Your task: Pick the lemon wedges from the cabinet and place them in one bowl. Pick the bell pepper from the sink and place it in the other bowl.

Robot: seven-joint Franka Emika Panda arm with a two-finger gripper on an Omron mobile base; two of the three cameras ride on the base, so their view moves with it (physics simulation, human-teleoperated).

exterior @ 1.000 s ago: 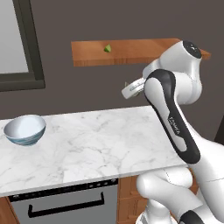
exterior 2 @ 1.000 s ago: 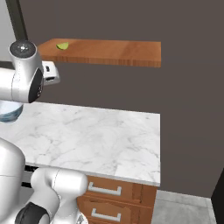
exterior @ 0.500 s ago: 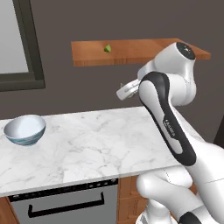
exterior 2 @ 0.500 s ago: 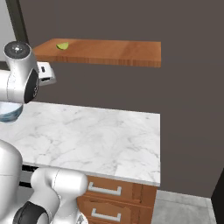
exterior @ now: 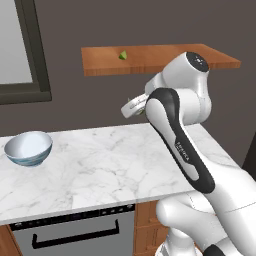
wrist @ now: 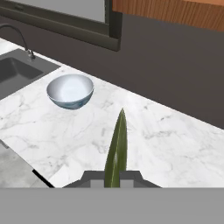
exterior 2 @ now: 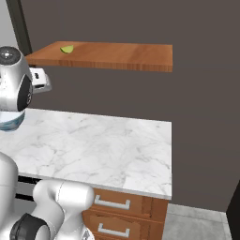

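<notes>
Holding: the fingers (wrist: 114, 177) are clamped on one lemon wedge (wrist: 117, 148), which stands up narrow and green-yellow between them in the hand view.
Landmark: the bowl (exterior: 28, 148) sits on the white marble desk (exterior: 110, 165), toward its left end in the left base view.
Fingers' place: above the desk, off to the right of the bowl and well apart from it; in the left base view the hand pokes out from behind the arm's upper link, lower than the cabinet (exterior: 155, 57).
Other lemon wedge (exterior: 122, 54): lies on the cabinet board, near its left end, higher than the bowl and to its right.
Same wedge, right base view: small yellow-green piece (exterior 2: 67, 48) near the board's left end (exterior 2: 117, 55).
Sink (wrist: 17, 72): dark basin with a curved tap, on the far side of the bowl from the fingers in the hand view.
Bowl's contents: white inside; nothing visible in it.
Bell pepper: cannot tell where it is.
</notes>
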